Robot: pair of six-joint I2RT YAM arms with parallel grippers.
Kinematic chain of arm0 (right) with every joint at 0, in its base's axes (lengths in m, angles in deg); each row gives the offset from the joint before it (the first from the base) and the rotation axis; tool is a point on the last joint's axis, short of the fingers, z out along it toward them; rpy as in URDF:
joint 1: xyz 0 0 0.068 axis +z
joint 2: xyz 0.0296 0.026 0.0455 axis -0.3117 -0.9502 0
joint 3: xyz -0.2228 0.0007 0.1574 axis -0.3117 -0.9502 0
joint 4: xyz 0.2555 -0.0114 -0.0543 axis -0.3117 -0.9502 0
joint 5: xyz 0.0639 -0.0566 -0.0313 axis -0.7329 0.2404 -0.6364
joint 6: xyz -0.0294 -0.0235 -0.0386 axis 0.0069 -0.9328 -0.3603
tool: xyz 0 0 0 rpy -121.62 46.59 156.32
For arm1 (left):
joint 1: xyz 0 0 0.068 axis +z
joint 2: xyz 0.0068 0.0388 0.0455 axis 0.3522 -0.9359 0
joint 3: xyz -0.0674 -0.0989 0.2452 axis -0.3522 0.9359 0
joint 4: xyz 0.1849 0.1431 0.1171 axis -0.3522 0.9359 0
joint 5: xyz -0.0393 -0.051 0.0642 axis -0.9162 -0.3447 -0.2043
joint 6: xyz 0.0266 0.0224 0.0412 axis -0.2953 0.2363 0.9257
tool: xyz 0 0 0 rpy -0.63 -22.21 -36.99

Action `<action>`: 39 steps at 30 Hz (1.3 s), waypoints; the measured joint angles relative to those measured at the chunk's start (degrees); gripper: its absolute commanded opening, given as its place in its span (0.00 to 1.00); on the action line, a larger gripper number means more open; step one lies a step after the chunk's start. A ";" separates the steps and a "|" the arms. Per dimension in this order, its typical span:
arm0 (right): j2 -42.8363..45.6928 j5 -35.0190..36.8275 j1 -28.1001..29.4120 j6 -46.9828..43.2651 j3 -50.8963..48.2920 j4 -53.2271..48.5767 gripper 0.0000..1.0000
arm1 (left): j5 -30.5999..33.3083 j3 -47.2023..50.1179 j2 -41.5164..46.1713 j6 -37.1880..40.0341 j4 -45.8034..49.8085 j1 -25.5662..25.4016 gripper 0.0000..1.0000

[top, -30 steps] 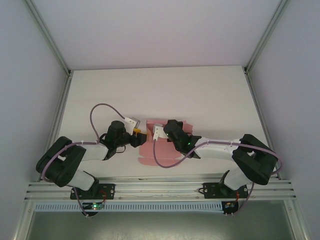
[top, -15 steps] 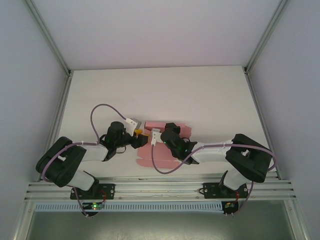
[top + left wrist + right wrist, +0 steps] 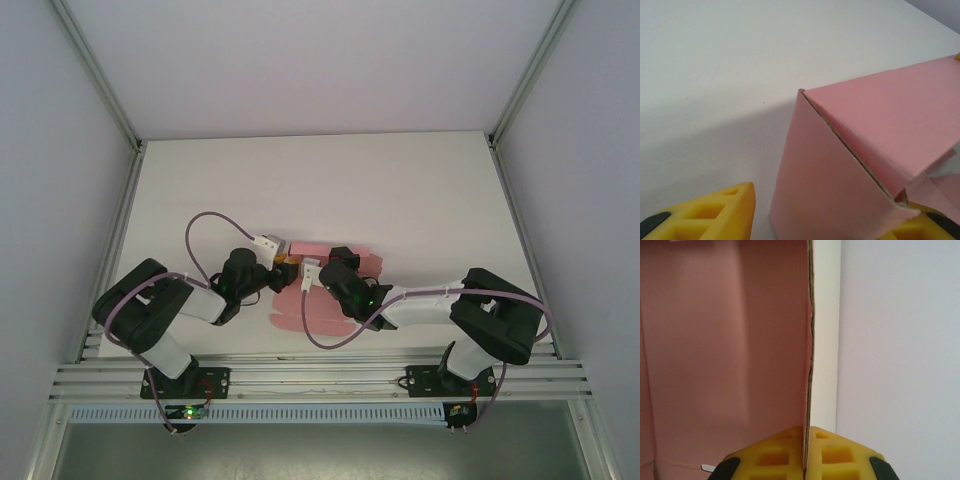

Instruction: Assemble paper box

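While the right end effector (image 3: 805,460) pinches a paper box (image 3: 725,340) wall edge, the left end effector (image 3: 820,220) straddles its corner, jaws apart.

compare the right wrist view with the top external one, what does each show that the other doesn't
Right wrist: up close, the right pincer shut on a panel edge of the paper box. Top external: the whole table, with the left pincer at the box's left side. Shared: the pink box.
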 measured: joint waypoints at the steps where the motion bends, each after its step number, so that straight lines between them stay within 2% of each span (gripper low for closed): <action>1: 0.04 0.00 0.00 0.15 0.17 -0.33 0.00 | 0.33 -0.13 -0.70 -0.02 -0.66 -0.20 0.42; 10: 0.31 0.17 -0.02 1.62 0.61 -1.99 0.00 | 5.64 -0.37 -4.48 0.11 -6.78 -2.10 0.20; 17: 0.31 -0.39 0.13 2.58 1.44 -2.58 0.00 | 16.87 -0.39 -9.42 1.81 -14.47 -5.31 0.00; 27: 0.31 -1.40 0.17 4.22 2.19 -4.11 0.00 | 24.37 -0.81 -11.28 1.79 -16.70 -7.72 0.00; 39: 0.31 -1.49 -0.15 6.49 3.17 -6.05 0.00 | 36.41 -7.08 -10.84 -0.52 -5.88 -11.76 0.00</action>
